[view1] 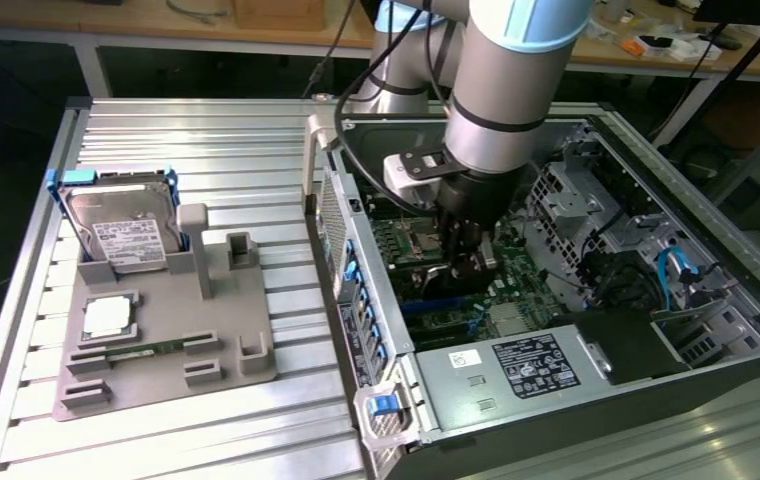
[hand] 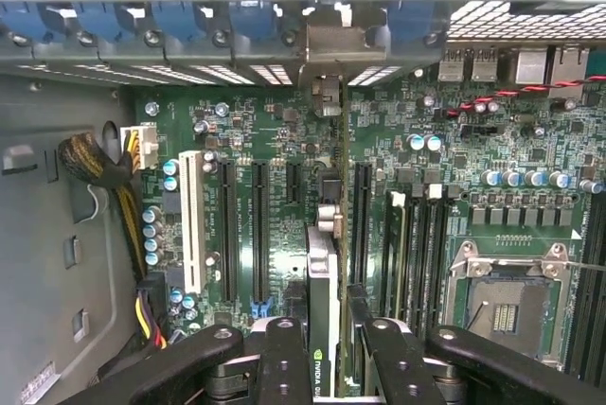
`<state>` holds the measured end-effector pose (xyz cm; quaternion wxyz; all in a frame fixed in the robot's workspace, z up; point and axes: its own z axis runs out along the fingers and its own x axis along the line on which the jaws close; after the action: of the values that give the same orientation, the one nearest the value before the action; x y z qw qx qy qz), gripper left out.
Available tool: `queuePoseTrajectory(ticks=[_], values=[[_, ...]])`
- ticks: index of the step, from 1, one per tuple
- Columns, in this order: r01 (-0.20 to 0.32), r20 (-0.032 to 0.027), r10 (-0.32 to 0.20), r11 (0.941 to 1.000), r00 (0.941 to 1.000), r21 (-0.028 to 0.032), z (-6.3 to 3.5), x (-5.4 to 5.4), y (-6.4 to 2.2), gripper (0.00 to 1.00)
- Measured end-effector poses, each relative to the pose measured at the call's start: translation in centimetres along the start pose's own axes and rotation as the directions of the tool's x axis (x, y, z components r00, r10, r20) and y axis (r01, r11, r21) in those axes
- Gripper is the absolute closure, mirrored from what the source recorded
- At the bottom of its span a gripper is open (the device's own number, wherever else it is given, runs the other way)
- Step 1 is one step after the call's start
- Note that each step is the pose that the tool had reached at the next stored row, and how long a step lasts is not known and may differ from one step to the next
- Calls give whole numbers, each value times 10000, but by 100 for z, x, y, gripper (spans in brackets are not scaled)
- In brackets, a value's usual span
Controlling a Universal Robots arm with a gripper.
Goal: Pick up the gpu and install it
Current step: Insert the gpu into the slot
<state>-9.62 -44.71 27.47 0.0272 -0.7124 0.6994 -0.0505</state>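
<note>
Exterior view: at its left a grey tray (view1: 220, 320) with a hard drive (view1: 120, 235) is seen; toward its right the gripper (view1: 467, 262) is found inside the open computer case (view1: 751, 285). In the wrist view the gpu (hand: 322, 272) is held edge-on between the narrowed fingers (hand: 284, 358), straight below the wrist. Its long axis is laid parallel to the black slots (hand: 258, 235) of the motherboard (hand: 284, 131).

Ribbed metal table (view1: 207, 140) carries grey fixture (view1: 220, 322) and computer case (view1: 331, 215) (open).
</note>
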Motion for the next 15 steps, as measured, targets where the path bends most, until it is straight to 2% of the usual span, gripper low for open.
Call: queuePoseTrajectory(ticks=[5,11,12,13,15], values=[[-1,0,1,10000,10000,19,-3,-38,12,73],[-66,3,66,9999,10000,85,-3,-37,92,73],[-76,94,75,9999,9999,91,3,-15,97,73],[-89,200,87,9999,9998,92,6,77,99,73],[-89,199,87,9999,9998,96,16,77,102,73]])
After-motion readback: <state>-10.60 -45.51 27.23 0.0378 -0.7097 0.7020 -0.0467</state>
